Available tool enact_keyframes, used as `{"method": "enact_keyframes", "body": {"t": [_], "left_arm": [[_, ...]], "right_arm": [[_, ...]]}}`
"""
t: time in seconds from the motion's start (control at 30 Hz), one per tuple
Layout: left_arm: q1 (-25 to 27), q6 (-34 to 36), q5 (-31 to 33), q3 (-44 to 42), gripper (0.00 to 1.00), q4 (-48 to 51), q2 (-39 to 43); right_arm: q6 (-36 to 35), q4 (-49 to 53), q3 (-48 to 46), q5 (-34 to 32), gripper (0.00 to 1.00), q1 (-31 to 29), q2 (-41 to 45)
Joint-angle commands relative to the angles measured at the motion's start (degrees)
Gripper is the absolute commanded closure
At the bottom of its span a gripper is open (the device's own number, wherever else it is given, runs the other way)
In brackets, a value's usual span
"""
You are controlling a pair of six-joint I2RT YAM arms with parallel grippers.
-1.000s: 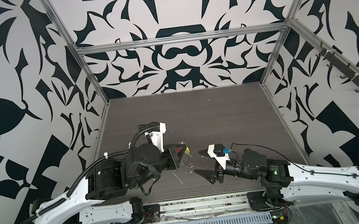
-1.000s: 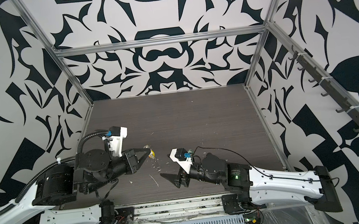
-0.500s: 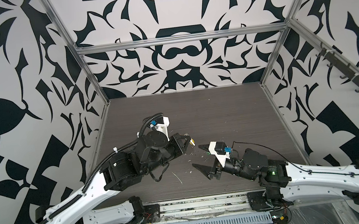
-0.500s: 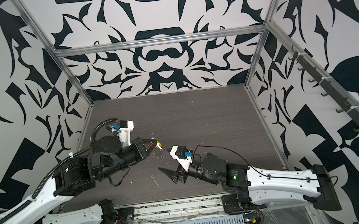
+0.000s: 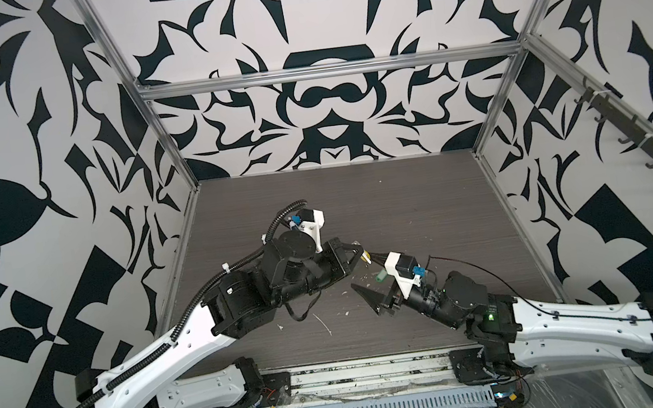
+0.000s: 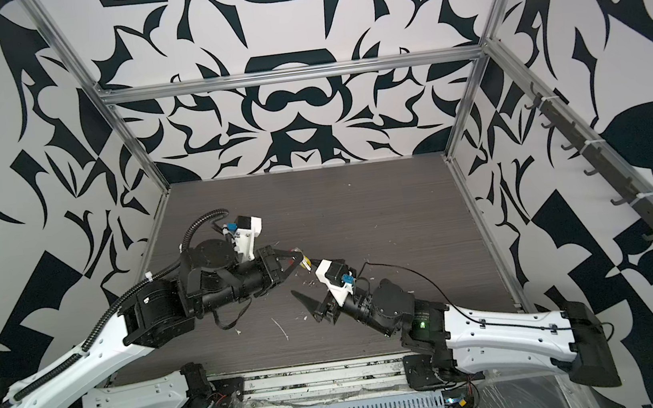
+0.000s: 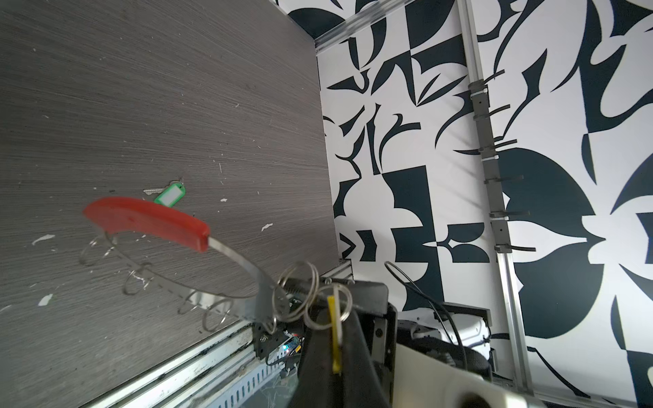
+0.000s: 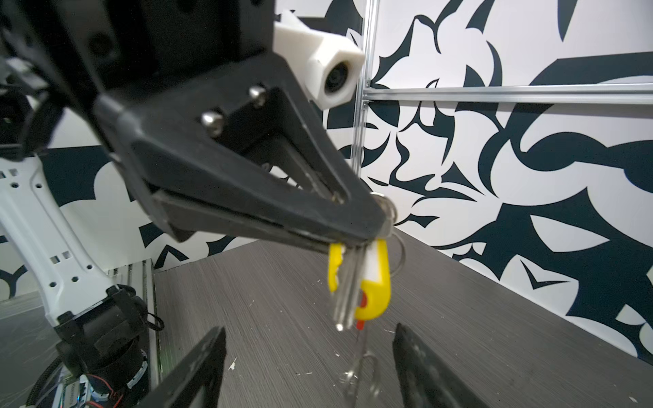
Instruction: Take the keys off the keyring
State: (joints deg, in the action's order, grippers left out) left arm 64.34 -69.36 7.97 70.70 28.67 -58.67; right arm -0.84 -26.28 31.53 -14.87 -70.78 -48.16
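Note:
My left gripper [image 5: 364, 256] [image 6: 302, 260] [image 7: 334, 335] is shut on a silvery key [image 8: 344, 300] and its yellow tag [image 8: 376, 282], held above the table. The keyring hangs from that key: its red sleeve [image 7: 148, 220] and thin wire loop with small rings [image 7: 212, 293] show in the left wrist view. In the right wrist view the lower wire of the keyring [image 8: 360, 374] hangs between the fingers of my open right gripper [image 8: 311, 367] [image 5: 375, 283], which touches nothing. The key with the green tag [image 7: 169, 194] [image 5: 382, 289] lies loose on the table.
White paint flecks [image 5: 324, 323] dot the dark wood-grain table [image 5: 422, 211]. Patterned walls close in the left, back and right sides. A rail of hooks [image 5: 643, 135] runs along the right wall. A metal rail [image 5: 356, 373] lines the front edge.
My left arm has swung right and away from the front edge, carrying the yellow-tagged key and keyring up to the right gripper. The right gripper has shifted slightly and stays open.

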Motion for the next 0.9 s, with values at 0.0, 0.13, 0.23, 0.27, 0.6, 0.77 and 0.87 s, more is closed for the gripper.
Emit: {"method": "enact_keyframes", "body": {"t": [0.0,0.13,0.23,0.27,0.6,0.77,0.87], "left_arm": [[-0.3,-1.4,-1.1,-0.5,1.0,-3.2,0.4],[-0.3,-2.2,-1.6,-1.3,1.0,-4.3,0.5],[-0.3,-2.6,-2.3,-1.5,1.0,-4.8,0.3],[-0.3,-2.8,-2.5,-1.6,1.0,-5.0,0.3],[-0.5,-4.4,-3.6,-2.6,1.0,-6.4,0.2],[-0.6,-5.1,-4.1,-3.2,1.0,-7.2,0.1],[-0.5,-5.2,-4.2,-3.2,1.0,-7.4,0.3]], "right_arm": [[0.8,-5.1,-0.3,2.8,0.23,2.8,0.7],[2.9,-5.9,-0.5,7.3,0.26,6.6,-0.3],[3.9,-7.1,-0.6,8.3,0.29,8.3,-1.3],[3.9,-7.5,-0.7,8.6,0.3,8.6,-1.5],[4.8,-9.3,-0.8,11.0,0.37,10.9,-2.4],[4.9,-9.4,-0.5,11.3,0.39,11.6,-2.5],[5.0,-9.2,-0.3,12.1,0.42,11.9,-2.6]]}}
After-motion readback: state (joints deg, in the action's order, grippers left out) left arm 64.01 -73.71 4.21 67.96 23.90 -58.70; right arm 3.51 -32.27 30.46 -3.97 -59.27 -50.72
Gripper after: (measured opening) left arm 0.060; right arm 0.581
